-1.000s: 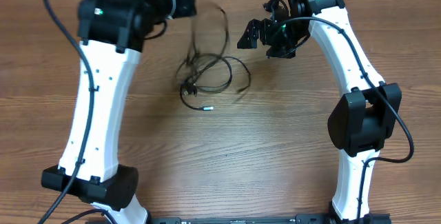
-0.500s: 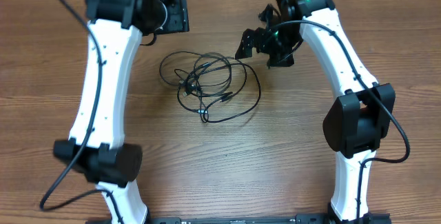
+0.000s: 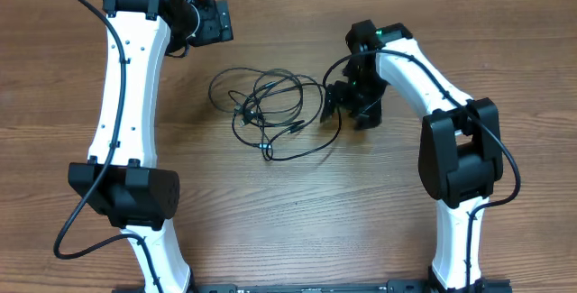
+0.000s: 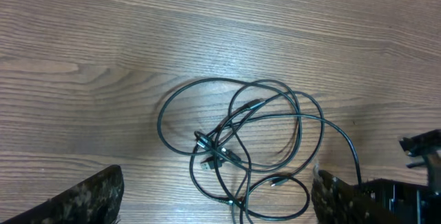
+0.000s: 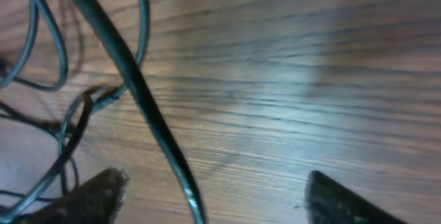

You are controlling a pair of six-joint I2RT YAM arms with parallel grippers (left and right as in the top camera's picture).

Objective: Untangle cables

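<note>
The cables (image 3: 251, 111) lie on the wooden table as one loose tangle of thin black loops, with small plugs near its middle. In the left wrist view the tangle (image 4: 220, 151) spreads below my left gripper (image 4: 213, 210), which is open, and the tangle's lower loops lie between its fingertips (image 4: 76, 200). From overhead, the left gripper (image 3: 215, 22) hangs up and to the left of the tangle. My right gripper (image 3: 334, 104) is low at the tangle's right edge. It is open, and one cable strand (image 5: 151, 120) runs between its jaws (image 5: 217, 207), near the left finger (image 5: 96, 196).
Bare wood table (image 3: 288, 212) surrounds the tangle. Both white arms (image 3: 126, 104) rise from bases at the front edge. My right gripper's body (image 4: 420, 148) shows at the right edge of the left wrist view.
My left gripper opened and let go of the lifted cables, which dropped and spread on the table. My right gripper came down to the tangle's right edge and its jaws narrowed.
</note>
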